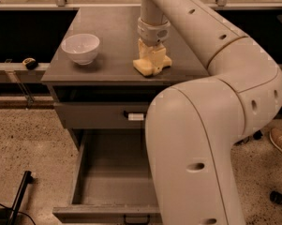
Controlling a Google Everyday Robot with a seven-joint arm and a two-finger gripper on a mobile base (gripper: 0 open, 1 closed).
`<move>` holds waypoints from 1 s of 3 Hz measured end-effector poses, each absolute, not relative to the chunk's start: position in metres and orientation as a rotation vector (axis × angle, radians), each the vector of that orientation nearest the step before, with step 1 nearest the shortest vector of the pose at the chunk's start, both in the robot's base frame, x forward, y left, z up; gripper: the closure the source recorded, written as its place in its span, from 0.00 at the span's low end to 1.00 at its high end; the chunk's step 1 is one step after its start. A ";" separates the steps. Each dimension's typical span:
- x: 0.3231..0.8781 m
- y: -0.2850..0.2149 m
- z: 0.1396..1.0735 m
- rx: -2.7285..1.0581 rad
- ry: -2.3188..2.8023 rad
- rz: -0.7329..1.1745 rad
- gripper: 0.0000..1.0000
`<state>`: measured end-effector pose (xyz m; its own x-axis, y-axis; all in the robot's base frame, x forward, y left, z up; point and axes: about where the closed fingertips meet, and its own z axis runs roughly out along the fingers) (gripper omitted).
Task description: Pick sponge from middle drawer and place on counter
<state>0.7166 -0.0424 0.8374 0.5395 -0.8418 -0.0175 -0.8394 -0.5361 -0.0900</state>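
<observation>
The pale yellow sponge [143,68] lies on the grey counter [112,27], near its front edge and right of centre. My gripper [152,59] comes straight down onto it from above, and its fingers are closed around the sponge's middle. The sponge's underside rests on the counter. The middle drawer [110,182] is pulled out below and its visible part holds nothing.
A white bowl [80,47] stands on the counter's left side. The top drawer [98,115] is shut. My big arm [201,139] covers the cabinet's right part and the drawer's right side. A shoe [281,142] shows on the speckled floor at the right.
</observation>
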 end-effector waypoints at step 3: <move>0.654 -0.055 0.929 -2.307 1.656 -0.114 1.00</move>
